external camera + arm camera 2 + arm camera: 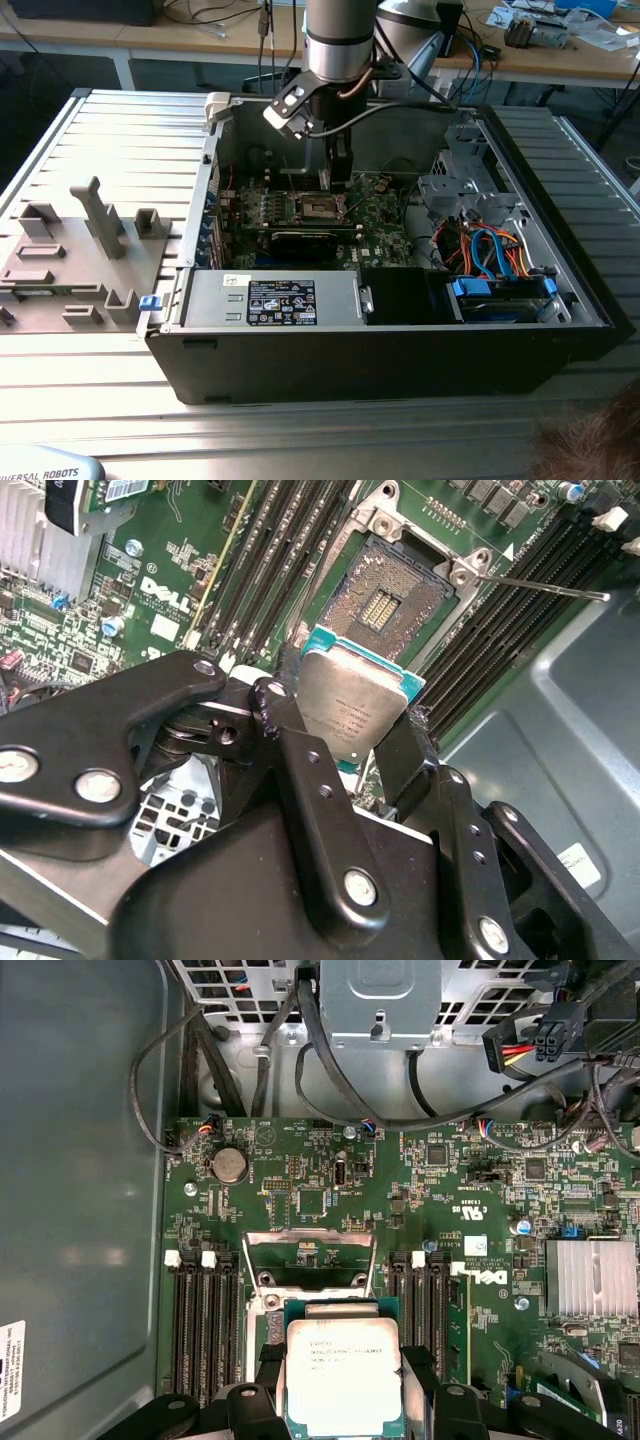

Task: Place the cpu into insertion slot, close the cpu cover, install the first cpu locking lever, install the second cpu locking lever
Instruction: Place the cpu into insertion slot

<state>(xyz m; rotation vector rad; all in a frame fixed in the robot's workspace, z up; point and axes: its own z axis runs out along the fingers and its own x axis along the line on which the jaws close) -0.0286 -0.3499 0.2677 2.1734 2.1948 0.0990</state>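
Taken as landmark: the small square dark insertion slot (322, 208) w/ silver metal rim, set in the green mobo (385, 230) of an open black PC case (380, 350) that is laid on a ribbed aluminium worktop (130, 130).

Well to the exterior view's left of the slot, outside the case, a grey plastic fixture tray (70, 255) w/ upright pegs is seen. On the camera side of the slot a long black card (315, 243) is seated just beside it, and a silver PSU box (285, 300) w/ label is mounted beyond that. Directly above the slot the grey robot arm (340, 40) is positioned, w/ the black two-finger pincer (340, 186) hung close over it. To the exterior view's right of the slot, a drive bay w/ blue and orange cables (490, 250) is fitted.

In the second wrist view the pincer is shown clamped on opposite edges of the small flat square cpu (355, 695) w/ dull silver-grey metal top. The chip is held tilted just beside the slot, not seated in it, and the slot's contact field is seen bare. Long narrow RAM slots (270, 560) are run along both sides of the slot. A thin metal lever (545, 586) is stuck out from one corner of it.

In the first wrist view the thin silver cpu cover (310, 1234), a frame plate w/ square window, is seen swung open at the slot's far edge, beyond the held cpu.
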